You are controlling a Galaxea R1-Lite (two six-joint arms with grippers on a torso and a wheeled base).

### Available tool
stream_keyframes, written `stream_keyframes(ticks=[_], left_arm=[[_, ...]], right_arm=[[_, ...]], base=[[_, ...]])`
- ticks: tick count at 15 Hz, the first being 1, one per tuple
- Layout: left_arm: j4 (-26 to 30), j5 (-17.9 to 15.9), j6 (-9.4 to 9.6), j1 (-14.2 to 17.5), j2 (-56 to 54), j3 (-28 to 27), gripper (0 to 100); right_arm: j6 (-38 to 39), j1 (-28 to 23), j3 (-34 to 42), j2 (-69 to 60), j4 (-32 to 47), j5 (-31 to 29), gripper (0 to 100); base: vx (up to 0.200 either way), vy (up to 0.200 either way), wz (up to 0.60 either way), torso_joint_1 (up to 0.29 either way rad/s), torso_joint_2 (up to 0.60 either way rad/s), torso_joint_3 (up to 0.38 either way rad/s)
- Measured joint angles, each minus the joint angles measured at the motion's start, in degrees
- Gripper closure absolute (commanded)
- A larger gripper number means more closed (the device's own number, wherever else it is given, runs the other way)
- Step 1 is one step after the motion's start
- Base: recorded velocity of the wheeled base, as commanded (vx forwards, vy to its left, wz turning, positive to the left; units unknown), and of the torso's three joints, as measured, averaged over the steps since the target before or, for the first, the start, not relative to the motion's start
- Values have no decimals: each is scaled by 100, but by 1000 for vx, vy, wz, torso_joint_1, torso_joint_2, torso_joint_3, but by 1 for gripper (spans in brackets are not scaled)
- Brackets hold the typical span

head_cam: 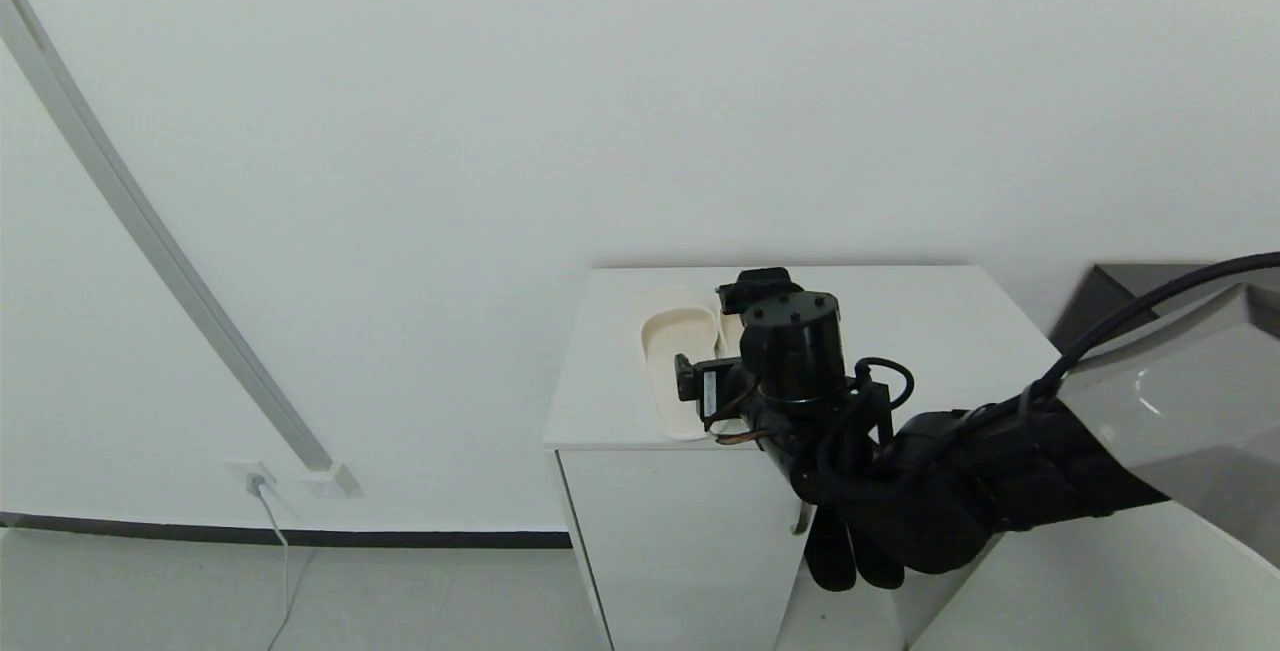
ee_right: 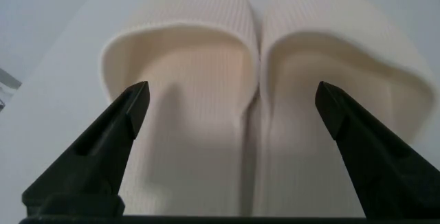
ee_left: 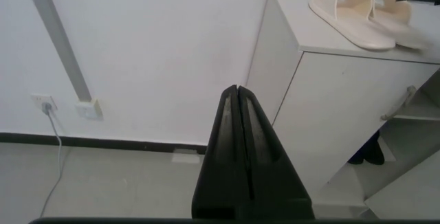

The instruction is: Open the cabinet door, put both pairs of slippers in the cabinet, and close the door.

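Observation:
A cream pair of slippers (head_cam: pixel 672 346) lies side by side on top of the white cabinet (head_cam: pixel 920 331). My right gripper (head_cam: pixel 757 288) hangs just above them, open, and its fingers straddle the line where the slippers (ee_right: pixel 206 66) meet without touching them. The left gripper (ee_left: pixel 238 92) is shut on nothing, low and off to the cabinet's left side, well apart from the slippers (ee_left: pixel 364 14). The cabinet's left door panel (ee_left: pixel 344 107) carries a metal handle (ee_left: pixel 405 104). To its right the inside is open, and a dark pair (ee_left: pixel 371 154) sits on a lower shelf.
A white wall stands behind the cabinet. A grey cable duct (head_cam: pixel 150 231) slants down it to a socket with a plugged cord (head_cam: pixel 255 479). A white panel (head_cam: pixel 1000 601) stands out at the cabinet's lower right. Bare floor lies left of the cabinet.

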Motion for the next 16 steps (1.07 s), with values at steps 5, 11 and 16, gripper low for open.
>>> stream_keyframes(ticks=[5, 11, 16], left_arm=[[0, 13, -9, 4, 0, 0, 100], [0, 15, -9, 11, 0, 0, 100], [0, 15, -11, 11, 0, 0, 100]], right_arm=[[-101, -152, -785, 636, -33, 48, 0], [-306, -412, -2088, 1419, 315, 165, 0], [-311, -507, -2555, 1648, 496, 187, 100]], base=[[0, 0, 0, 0, 0, 0], [0, 0, 0, 0, 0, 0], [0, 0, 0, 0, 0, 0]])
